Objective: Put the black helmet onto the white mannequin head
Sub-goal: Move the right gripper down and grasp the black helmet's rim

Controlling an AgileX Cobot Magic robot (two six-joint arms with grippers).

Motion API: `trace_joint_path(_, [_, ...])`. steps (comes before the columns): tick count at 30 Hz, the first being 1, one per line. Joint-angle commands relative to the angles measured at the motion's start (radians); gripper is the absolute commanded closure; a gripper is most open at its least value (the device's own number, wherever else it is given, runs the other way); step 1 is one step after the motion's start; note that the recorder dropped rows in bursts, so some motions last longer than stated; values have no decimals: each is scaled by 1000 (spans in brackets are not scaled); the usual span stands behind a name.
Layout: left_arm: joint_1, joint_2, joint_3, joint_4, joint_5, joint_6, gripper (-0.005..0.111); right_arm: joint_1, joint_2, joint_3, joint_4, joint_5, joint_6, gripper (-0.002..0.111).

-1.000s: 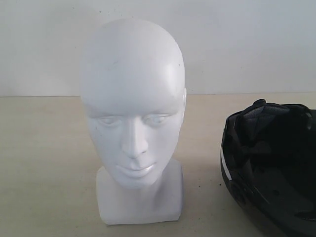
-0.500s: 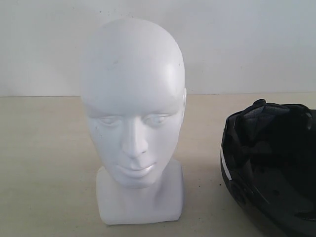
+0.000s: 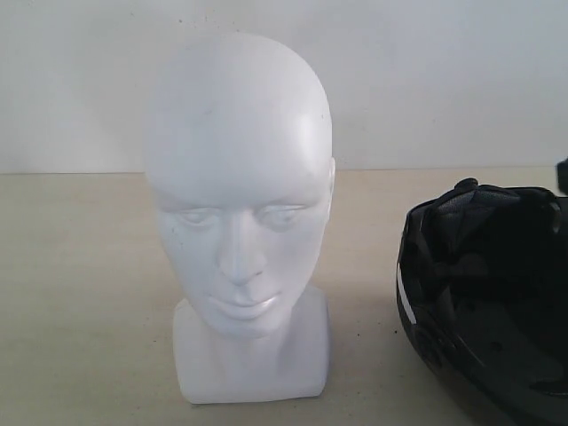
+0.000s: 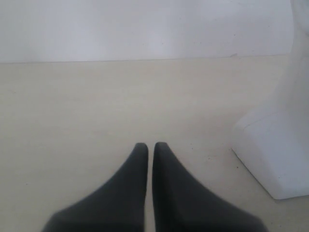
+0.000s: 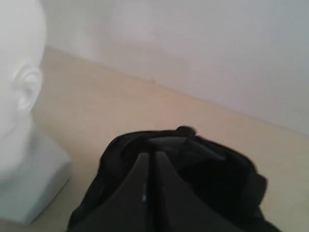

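The black helmet (image 3: 484, 306) lay at the right of the exterior view, cut off by the right and lower edges of the picture. It rested upside down on its rounded shell with the opening turned upward, so the dark padded lining showed inside. A thin pale strip ran along the side nearest the head.

The white mannequin head (image 3: 238, 222) stood upright near the middle of that view. It faced the camera on its short blocky neck base, and its glossy crown was bare. Helmet and head were near each other but apart, with a band of bare surface between them.

Both stood on a pale beige table (image 3: 80, 293), and a plain white wall (image 3: 444, 80) rose behind it.

In the right wrist view, the right gripper (image 5: 149, 155) had its two dark fingers pressed together with nothing between them. Its tips appeared against the upturned rim and lining of the helmet. Whether they touched the helmet could not be told. The head's ear and a corner of its base showed at one side.

In the left wrist view, the left gripper (image 4: 147, 145) had its fingers drawn together, with only a thin slit between them, and it held nothing. It hung over bare table, near the head's base but apart from it.
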Motion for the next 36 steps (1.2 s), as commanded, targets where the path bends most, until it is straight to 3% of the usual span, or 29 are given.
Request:
trace_joint_path(1, [0,-3,4,-9,-5,4,102,127,117,-85,3,205,-9,109])
trace_joint_path(4, [0,-3,4,-9,-5,4,102,156,203,-167,-4,373,81,109])
trace_joint_path(13, [0,-3,4,-9,-5,4,102,156,233,-201,5,532,115,109])
trace_joint_path(15, [0,-3,4,-9,-5,4,102,156,248,-201,43,548,113,100])
trace_joint_path(20, [0,-3,4,-9,-5,4,102,156,308,-201,68,554,113,53])
trace_joint_path(23, [0,-3,4,-9,-5,4,102,156,345,-201,67,554,113,35])
trace_joint_path(36, [0,-3,4,-9,-5,4,102,156,475,-201,91,469,113,31])
